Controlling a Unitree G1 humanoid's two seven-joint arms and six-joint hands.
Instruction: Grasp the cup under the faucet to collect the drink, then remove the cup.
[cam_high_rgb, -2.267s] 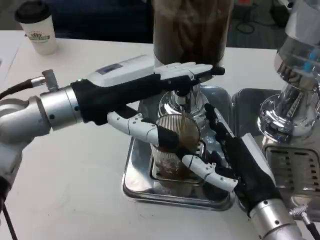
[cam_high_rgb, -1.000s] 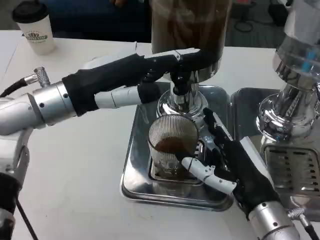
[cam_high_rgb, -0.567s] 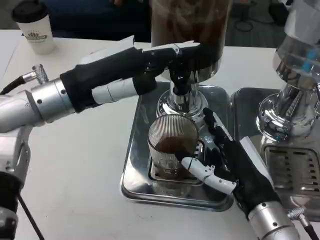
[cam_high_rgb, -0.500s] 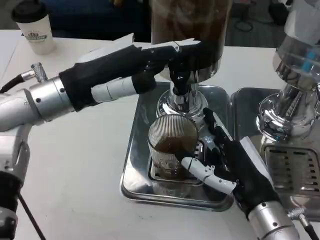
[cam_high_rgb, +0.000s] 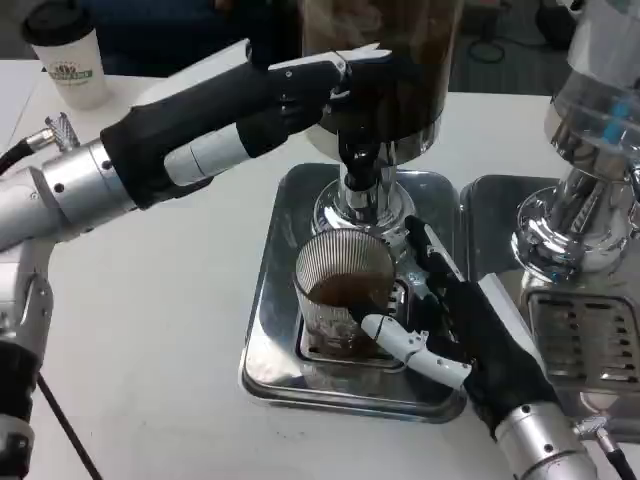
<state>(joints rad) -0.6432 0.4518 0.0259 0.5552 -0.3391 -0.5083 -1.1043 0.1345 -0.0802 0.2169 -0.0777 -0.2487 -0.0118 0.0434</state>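
Right robot hand (cam_high_rgb: 455, 325) wraps its fingers around the ribbed glass cup (cam_high_rgb: 343, 295), which is partly filled with brown drink and stands on the metal drip tray (cam_high_rgb: 268, 330) directly beneath the faucet (cam_high_rgb: 360, 165) of the drink dispenser (cam_high_rgb: 385, 60). Left robot hand (cam_high_rgb: 320, 85) is raised beside the dispenser above the faucet; whether its fingers grip anything I cannot tell. A lidded paper cup (cam_high_rgb: 68, 55) stands on the white tabletop (cam_high_rgb: 150, 330), well apart at the far left.
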